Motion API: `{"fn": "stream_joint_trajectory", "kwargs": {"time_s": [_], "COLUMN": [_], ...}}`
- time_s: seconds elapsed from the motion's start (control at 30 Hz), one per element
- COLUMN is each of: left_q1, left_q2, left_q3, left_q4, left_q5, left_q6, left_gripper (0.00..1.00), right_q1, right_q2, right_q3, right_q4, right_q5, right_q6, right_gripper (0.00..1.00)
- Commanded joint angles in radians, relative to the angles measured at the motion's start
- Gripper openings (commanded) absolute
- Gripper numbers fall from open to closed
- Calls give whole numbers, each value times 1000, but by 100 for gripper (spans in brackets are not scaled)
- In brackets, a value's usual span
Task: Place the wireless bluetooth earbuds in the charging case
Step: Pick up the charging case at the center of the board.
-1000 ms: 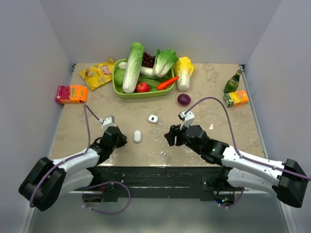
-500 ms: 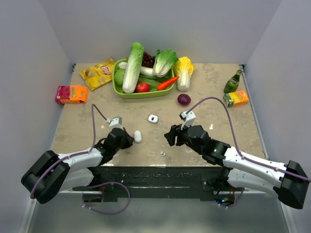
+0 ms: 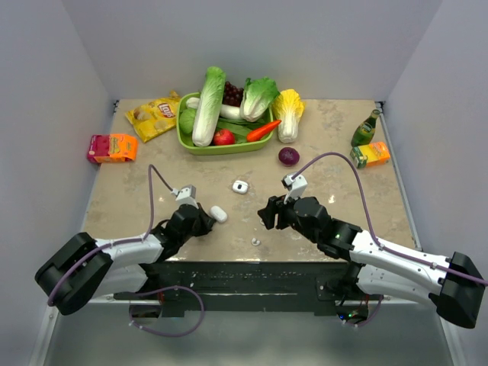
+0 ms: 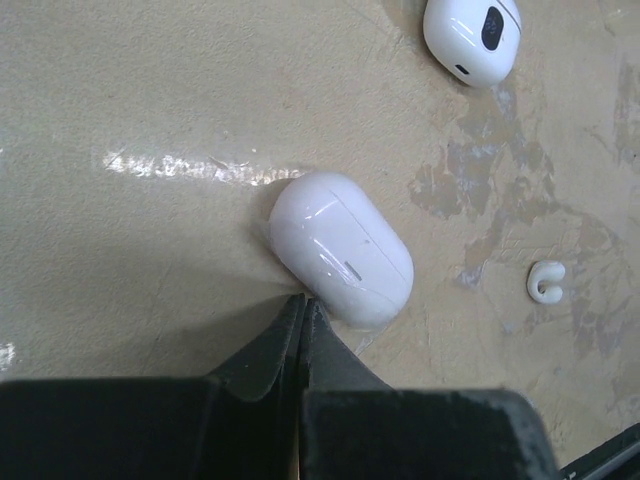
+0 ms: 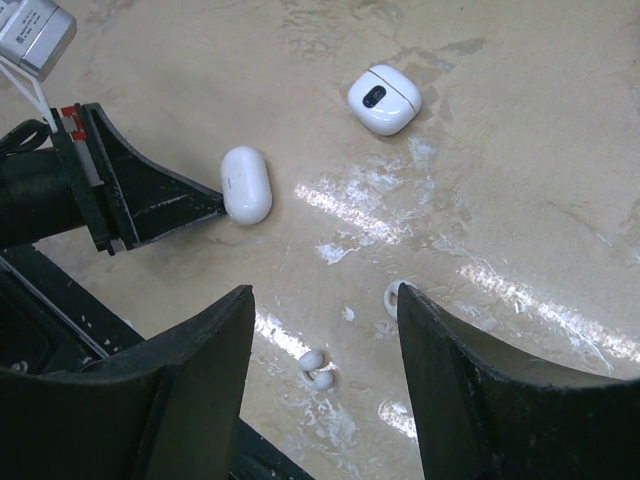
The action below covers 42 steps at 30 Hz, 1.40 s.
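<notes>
A small white object with a dark centre lies mid-table; it also shows in the left wrist view [image 4: 470, 35] and the right wrist view [image 5: 384, 98]. A tiny white earbud [image 5: 315, 368] lies between my open right fingers, and a small white C-shaped piece [image 5: 393, 297] lies by the right finger. The earbud also shows in the top view [image 3: 255, 241]. My left gripper [image 4: 303, 305] is shut and empty, its tips touching the white pill-shaped charging case. My right gripper [image 3: 268, 213] hovers open above the earbud.
A green basket [image 3: 185, 142] of vegetables stands at the back. A chip bag [image 3: 154, 117] and a red-orange box [image 3: 111, 147] lie at the left. A red onion [image 3: 288, 156], a juice box [image 3: 370, 155] and a green bottle [image 3: 364, 130] sit at the right.
My left gripper has moved right, up to the white charging case, nudging it slightly right and turning it. The right arm has not moved.
</notes>
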Motion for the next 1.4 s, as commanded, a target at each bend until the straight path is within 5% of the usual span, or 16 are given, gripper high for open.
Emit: {"fn": "stream_joint_trajectory", "kwargs": {"time_s": [0.0,0.33,0.6,0.7,0.87,0.9,1.37], "left_q1": [-13,-19,-20,-20,-25,-25,-68], "left_q2": [48,-24,-282,-236,-94,-78,153], "left_q3": [-14,2,90,164,277,294,503], "left_q4": [68,-50,-394,-437,-435,-440,-587], "left_q5": [16,-18,-164,-150,-43,-35,6], "left_q6": [-8,-2,132,227,337,353,543], "left_gripper": [0,2,68,84,87,99,100], "right_q1": [2,2,2,2,2,2,2], "right_q2": [-4,-15,-57,-64,-87,-92,-93], "right_q3": [-5,4,14,29,31,31,27], "right_q4": [24,-8,-28,-65,-76,-76,-68], "right_q5": [20,49,81,86,70,63,27], "right_q6": [15,9,-19,-32,-43,-45,-62], "right_gripper": [62,63,67,68,68,68,69]}}
